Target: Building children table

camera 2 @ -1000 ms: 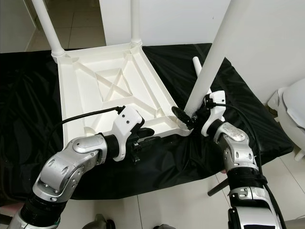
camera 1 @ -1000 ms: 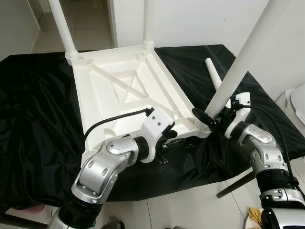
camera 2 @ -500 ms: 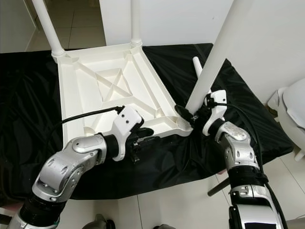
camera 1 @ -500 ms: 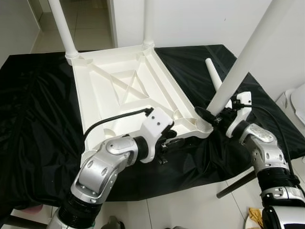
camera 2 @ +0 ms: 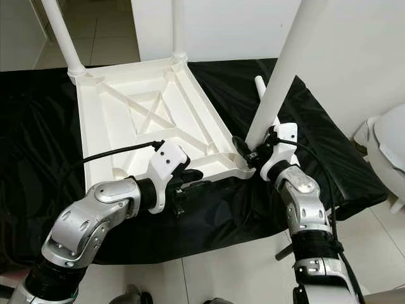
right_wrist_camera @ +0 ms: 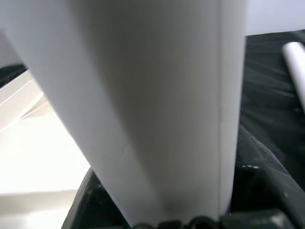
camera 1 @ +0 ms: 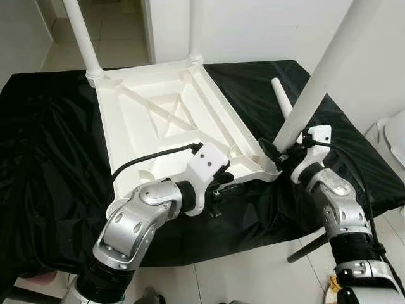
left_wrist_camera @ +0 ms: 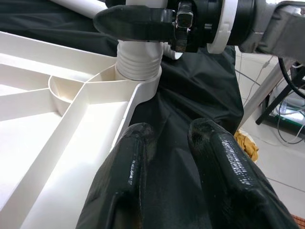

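Left eye view: white plastic children table top (camera 1: 168,123) lies upside down on a black cloth (camera 1: 44,158) over the counter, ribbed underside up with an X brace in the middle. Two white legs stand in the far corner sockets (camera 1: 95,75). Right pincer (camera 1: 278,156) is clenched around a third white leg (camera 1: 319,79) just above the near right corner socket, leg tilted, its threaded end in the socket. Left pincer (left_wrist_camera: 169,143) sits at the near edge of the top, fingers close together over the cloth, grasping nothing. A loose leg (camera 1: 281,95) lies on the cloth behind.
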Motion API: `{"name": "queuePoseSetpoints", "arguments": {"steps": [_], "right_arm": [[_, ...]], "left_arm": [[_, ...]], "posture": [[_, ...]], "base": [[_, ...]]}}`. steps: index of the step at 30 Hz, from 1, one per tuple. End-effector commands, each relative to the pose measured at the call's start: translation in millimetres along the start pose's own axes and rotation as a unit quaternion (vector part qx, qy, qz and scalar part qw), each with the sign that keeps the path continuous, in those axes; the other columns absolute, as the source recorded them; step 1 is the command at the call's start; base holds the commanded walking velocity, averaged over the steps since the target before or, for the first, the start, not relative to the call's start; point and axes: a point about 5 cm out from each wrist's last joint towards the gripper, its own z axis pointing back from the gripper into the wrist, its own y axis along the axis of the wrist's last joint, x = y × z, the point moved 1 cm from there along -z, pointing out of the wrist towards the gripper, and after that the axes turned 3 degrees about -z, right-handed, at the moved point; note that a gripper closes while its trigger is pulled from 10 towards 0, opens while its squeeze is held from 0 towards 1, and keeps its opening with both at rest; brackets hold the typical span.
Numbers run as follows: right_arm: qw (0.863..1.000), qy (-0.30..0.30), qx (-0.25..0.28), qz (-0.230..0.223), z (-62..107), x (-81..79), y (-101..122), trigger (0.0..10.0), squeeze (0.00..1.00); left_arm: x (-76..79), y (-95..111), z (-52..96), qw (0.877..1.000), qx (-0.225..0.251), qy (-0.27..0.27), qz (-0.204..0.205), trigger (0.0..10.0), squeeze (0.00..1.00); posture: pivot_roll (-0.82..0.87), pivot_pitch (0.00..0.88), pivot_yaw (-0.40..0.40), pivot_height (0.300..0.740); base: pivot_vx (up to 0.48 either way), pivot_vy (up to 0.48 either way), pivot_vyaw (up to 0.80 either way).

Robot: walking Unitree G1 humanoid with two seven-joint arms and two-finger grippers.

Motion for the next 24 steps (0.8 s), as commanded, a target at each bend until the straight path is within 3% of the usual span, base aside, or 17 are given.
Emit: {"name": "queuePoseSetpoints", "arguments": {"steps": [1,10,24], "right_arm": [[1.000,-0.021,-0.010,-0.012,2.5,-6.0,-7,10.0,0.00],[0.996,-0.074,-0.008,-0.050,6.3,-23.9,-13,10.0,0.00],[0.986,-0.129,-0.078,-0.073,-3.1,-4.2,-26,10.0,0.00]], "left_arm": [[-2.3,0,0.6,1.000,0.000,0.021,-0.001,10.0,0.00],[-2.5,0,0.8,1.000,0.001,0.019,-0.003,10.0,0.00],[-0.7,0,0.7,1.000,0.001,0.013,-0.008,10.0,0.00]], "posture": [[-0.04,0.062,-0.013,0.740],[-0.04,0.048,-0.011,0.740],[-0.04,0.036,-0.007,0.740]], "base": [[0.000,0.000,0.00],[0.000,0.000,0.00],[0.000,0.000,0.00]]}}
